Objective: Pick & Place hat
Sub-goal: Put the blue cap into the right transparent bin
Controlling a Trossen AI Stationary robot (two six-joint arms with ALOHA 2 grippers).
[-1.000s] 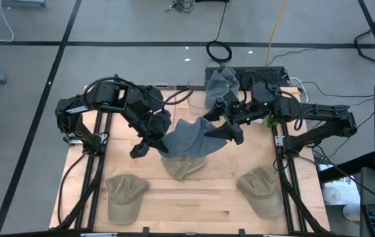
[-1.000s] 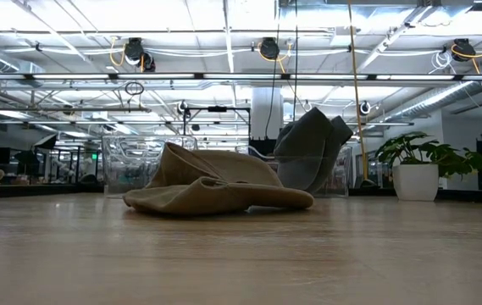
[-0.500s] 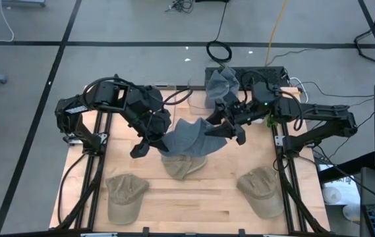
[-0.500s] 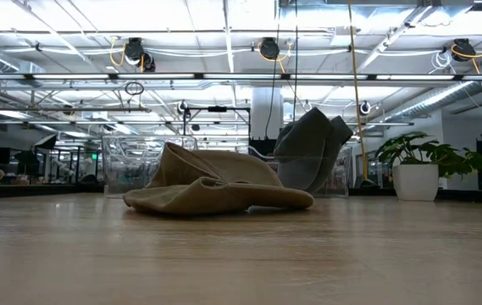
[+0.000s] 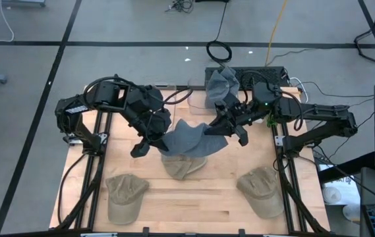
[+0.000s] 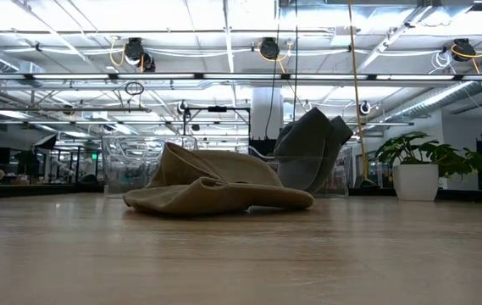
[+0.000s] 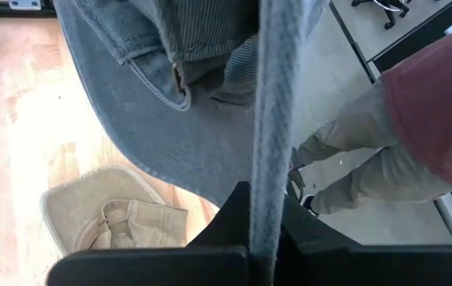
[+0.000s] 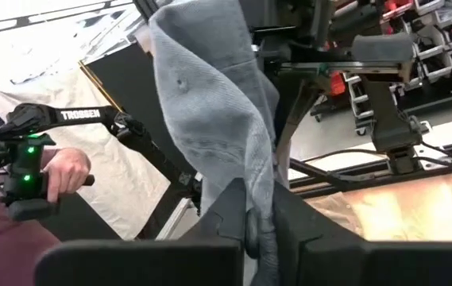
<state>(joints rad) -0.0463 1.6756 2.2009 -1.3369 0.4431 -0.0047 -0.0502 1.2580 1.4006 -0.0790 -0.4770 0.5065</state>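
Observation:
A grey-blue hat (image 5: 190, 138) hangs in the air over the middle of the table, stretched between my two grippers. My left gripper (image 5: 163, 140) is shut on its left side and my right gripper (image 5: 213, 128) is shut on its right side. Straight below it a tan hat (image 5: 182, 166) lies on the wood by its brim, also seen in the low view (image 6: 215, 191). A second grey hat (image 5: 221, 85) sticks up out of a clear bin at the far edge. Neither gripper shows in the low view. My left gripper pinches the hat's brim edge (image 7: 270, 167) between its two fingers; the edge runs straight out from between them. The hat is lifted clear of the table and spreads away from the fingers. My right gripper pinches a fold of the hat's crown cloth (image 8: 257, 187) between its two fingers, coming from the table's right side. The cloth rises beyond the fingers, clear of the table.
Two more tan hats lie near the front edge, one left (image 5: 124, 197) and one right (image 5: 261, 191). The clear bin (image 6: 139, 161) stands at the far edge. A person (image 7: 416, 111) stands beside the table, one hand (image 8: 68, 173) on a control handle.
My right gripper has shut on the right side of the grey-blue hat, which it stood open around a second ago. The hat's right part has been drawn in slightly toward that gripper. My left gripper has kept its hold and its place.

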